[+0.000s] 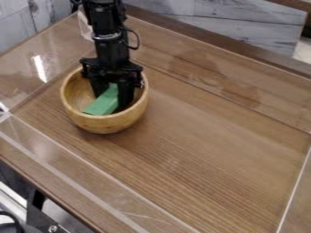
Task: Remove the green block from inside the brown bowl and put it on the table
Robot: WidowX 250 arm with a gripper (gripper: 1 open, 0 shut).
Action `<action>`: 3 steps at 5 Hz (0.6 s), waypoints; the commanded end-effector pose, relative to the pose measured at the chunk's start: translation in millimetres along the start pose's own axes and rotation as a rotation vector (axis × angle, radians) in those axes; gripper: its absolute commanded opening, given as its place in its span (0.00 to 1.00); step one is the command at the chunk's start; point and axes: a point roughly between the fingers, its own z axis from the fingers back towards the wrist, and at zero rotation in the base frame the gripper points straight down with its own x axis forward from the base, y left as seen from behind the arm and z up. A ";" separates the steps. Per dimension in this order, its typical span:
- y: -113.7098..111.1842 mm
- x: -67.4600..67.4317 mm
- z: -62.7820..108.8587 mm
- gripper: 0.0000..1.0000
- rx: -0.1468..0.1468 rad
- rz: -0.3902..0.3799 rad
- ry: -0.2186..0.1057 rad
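Observation:
The brown bowl (107, 122) sits on the table (206, 146) at the left. Inside it the green block (100, 105) lies tilted, its lower end on the bowl floor and its upper end leaning toward the far rim. My gripper (118, 91) comes steeply down into the bowl from the black arm above. Its dark fingers (130, 85) are shut on the block's upper end, and that end is partly hidden by them.
Clear plastic walls (25, 68) run along the table's edges at the left, front and back. A black frame (36, 214) shows below the front left corner. Bare wood-grain surface stretches to the right of the bowl.

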 end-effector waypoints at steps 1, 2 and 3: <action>-9.8 -6.0 0.6 0.00 -0.010 0.000 0.019; -13.8 -8.2 -0.1 0.00 -0.014 0.001 0.033; -17.4 -10.1 -1.4 0.00 -0.018 0.001 0.046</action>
